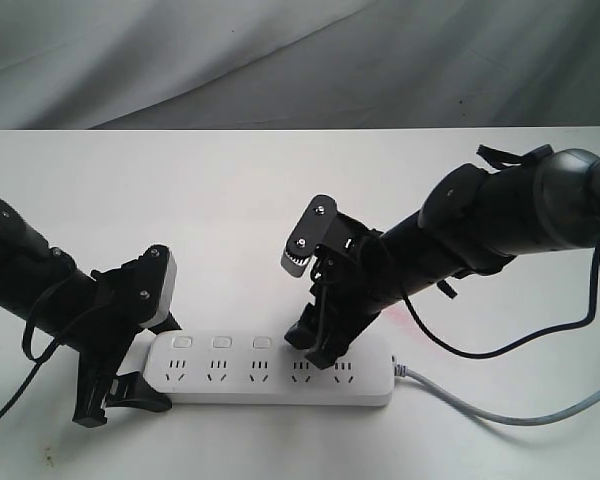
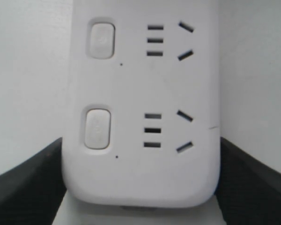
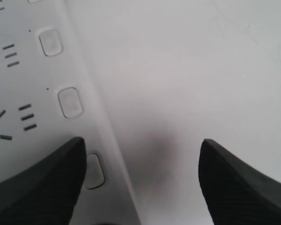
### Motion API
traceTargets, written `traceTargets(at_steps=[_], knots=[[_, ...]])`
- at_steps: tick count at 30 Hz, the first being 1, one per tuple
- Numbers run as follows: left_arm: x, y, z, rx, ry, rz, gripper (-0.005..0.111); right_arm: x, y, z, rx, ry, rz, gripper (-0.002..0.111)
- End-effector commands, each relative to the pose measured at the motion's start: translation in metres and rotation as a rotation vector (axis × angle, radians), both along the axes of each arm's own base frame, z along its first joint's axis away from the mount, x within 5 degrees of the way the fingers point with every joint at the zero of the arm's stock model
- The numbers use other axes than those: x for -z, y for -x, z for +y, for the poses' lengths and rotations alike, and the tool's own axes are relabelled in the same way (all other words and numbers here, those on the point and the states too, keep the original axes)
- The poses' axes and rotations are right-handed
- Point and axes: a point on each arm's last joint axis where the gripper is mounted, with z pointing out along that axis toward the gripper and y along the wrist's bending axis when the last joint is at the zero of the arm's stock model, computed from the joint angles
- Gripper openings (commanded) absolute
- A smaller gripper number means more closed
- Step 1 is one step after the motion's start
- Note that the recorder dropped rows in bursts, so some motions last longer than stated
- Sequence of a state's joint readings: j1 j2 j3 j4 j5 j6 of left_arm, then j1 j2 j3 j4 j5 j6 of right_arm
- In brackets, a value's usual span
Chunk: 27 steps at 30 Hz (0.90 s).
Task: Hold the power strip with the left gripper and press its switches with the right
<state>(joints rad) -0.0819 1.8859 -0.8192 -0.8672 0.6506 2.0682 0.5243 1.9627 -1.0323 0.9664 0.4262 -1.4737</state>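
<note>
The white power strip (image 1: pixel 270 385) lies along the near part of the white table. My left gripper (image 1: pixel 160 365) is shut on its left end; in the left wrist view its black fingers (image 2: pixel 33 183) press both long sides of the strip (image 2: pixel 140 173), with two switches (image 2: pixel 97 128) beyond them. My right gripper (image 1: pixel 308 312) is open, tilted down over the strip's right half. One of its fingers (image 3: pixel 37 187) is over the strip right beside a switch (image 3: pixel 94 171), the other over bare table. Three switches (image 1: pixel 221 342) show in the exterior view; the rest are hidden by the right gripper.
The strip's grey cord (image 1: pixel 500 410) runs off its right end toward the table's right edge. A black cable (image 1: pixel 540 335) loops down from the right arm. A grey cloth backdrop (image 1: pixel 280 60) hangs behind the table's far edge.
</note>
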Motion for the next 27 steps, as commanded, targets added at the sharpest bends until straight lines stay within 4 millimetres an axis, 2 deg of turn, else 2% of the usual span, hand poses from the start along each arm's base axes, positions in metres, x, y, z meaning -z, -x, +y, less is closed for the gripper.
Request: traceTargets(at_steps=[1, 7, 15, 18, 21, 27], knots=[[0.004, -0.002, 0.002, 0.000, -0.032, -0.025, 0.064, 0.012, -0.003, -0.012, -0.025, 0.068, -0.025, 0.063], [0.004, -0.002, 0.002, -0.002, -0.032, -0.023, 0.064, 0.026, -0.001, -0.013, -0.030, 0.080, 0.023, 0.063], [0.004, -0.002, 0.002, 0.000, -0.032, -0.025, 0.064, 0.024, -0.001, -0.012, -0.032, 0.078, 0.020, 0.063], [0.004, -0.002, 0.002, 0.000, -0.032, -0.025, 0.064, 0.015, -0.001, -0.011, -0.024, 0.061, -0.002, 0.063], [0.004, -0.002, 0.002, 0.000, -0.032, -0.025, 0.064, -0.016, -0.002, -0.011, -0.009, 0.013, -0.069, 0.063], [0.004, -0.002, 0.002, -0.004, -0.032, -0.023, 0.064, -0.029, 0.000, -0.008, -0.010, -0.008, -0.103, 0.063]])
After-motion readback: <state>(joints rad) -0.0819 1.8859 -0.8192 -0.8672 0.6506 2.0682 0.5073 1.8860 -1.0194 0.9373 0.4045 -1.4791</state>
